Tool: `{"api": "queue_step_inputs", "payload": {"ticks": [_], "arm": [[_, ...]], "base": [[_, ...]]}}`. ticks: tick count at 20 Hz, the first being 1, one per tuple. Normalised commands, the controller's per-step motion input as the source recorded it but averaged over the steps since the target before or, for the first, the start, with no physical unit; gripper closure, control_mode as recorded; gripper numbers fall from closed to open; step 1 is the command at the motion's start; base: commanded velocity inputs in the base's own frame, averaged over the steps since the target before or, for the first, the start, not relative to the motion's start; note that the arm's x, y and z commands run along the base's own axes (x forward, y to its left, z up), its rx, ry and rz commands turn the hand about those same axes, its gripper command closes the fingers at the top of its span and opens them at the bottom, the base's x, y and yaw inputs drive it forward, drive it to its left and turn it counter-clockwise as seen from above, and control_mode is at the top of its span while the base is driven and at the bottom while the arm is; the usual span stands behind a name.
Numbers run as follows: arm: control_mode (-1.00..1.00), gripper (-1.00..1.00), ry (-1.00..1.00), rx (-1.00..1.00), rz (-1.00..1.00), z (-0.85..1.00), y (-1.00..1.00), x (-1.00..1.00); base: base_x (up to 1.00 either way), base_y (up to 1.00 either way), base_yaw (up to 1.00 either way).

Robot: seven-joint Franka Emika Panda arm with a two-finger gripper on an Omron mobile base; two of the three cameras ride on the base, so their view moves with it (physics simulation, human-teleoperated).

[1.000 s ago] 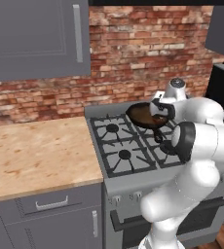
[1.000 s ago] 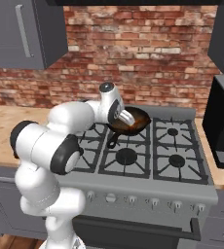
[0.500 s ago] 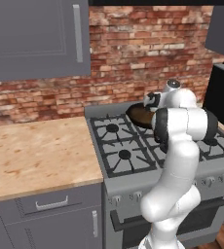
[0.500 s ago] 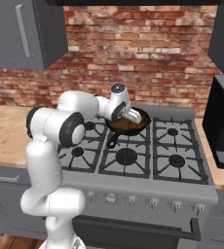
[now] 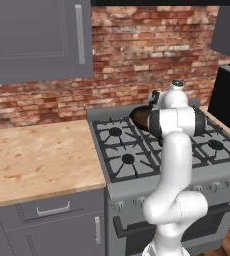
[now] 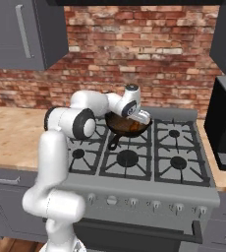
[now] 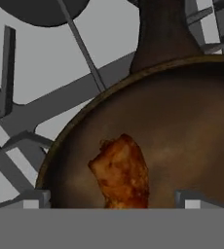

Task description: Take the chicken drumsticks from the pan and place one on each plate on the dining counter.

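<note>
Gripper hovering over pan on stove, jaws standing wide apart, gripping nothing. Drumstick lying in pan, between tips. Risk: glossy tapering meat slipping sideways if jaws closing off-centre; tips scraping pan floor, shoving pan.

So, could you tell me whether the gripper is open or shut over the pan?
Open: the gripper has its fingertips spread wide either side of a chicken drumstick in the pan.
</note>
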Motion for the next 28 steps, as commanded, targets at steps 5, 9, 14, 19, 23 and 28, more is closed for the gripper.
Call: {"api": "queue_step_inputs", "payload": {"ticks": [5, 9, 14, 19, 23, 28], "arm": [[-1.00, -1.00, 0.01, 0.00, 0.00, -0.08, 0.01, 0.57], [-1.00, -1.00, 0.09, -0.06, 0.00, -0.47, 0.09, 0.24], [-1.00, -1.00, 0.07, -0.10, -0.03, -0.52, 0.18, 0.00], [-1.00, -1.00, 0.04, -0.10, -0.07, -0.37, 0.46, -0.01], [-1.00, -1.00, 0.08, -0.06, -0.07, -0.66, 0.23, 0.01], [-1.00, 1.00, 0.10, -0.02, -0.06, -0.80, 0.06, 0.01]], "base": [[0.00, 0.00, 0.00], [0.00, 0.00, 0.00], [0.00, 0.00, 0.00], [0.00, 0.00, 0.00], [0.00, 0.00, 0.00], [0.00, 0.00, 0.00]]}}
